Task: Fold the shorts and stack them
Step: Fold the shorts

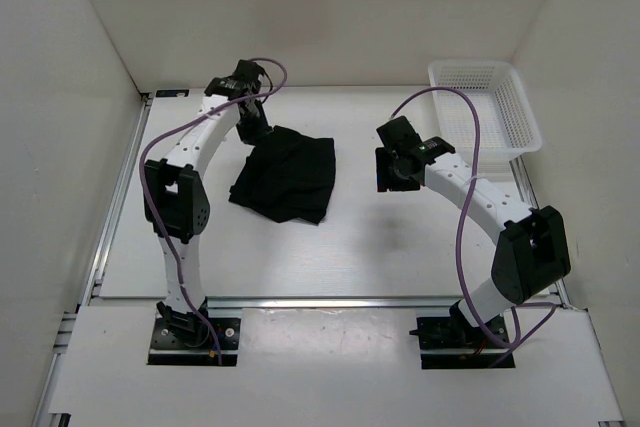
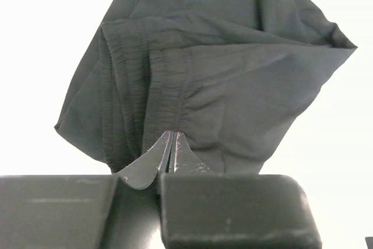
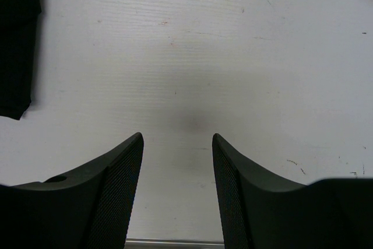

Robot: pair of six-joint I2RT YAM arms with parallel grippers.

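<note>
The black shorts (image 1: 288, 179) lie bunched and partly folded on the white table, left of centre. My left gripper (image 1: 254, 127) is at their far left corner, shut and empty above the gathered waistband. In the left wrist view the fingertips (image 2: 171, 134) hover over the elastic waistband of the shorts (image 2: 221, 68), which spread away from the jaws. My right gripper (image 1: 388, 169) hovers open and empty over bare table to the right of the shorts. In the right wrist view the gripper (image 3: 177, 138) stands with its fingers wide apart, and an edge of the shorts (image 3: 17, 39) shows at the far left.
A white mesh basket (image 1: 487, 107) stands at the back right corner of the table (image 1: 350, 247). White walls enclose the table on the left, back and right. Purple cables loop along both arms.
</note>
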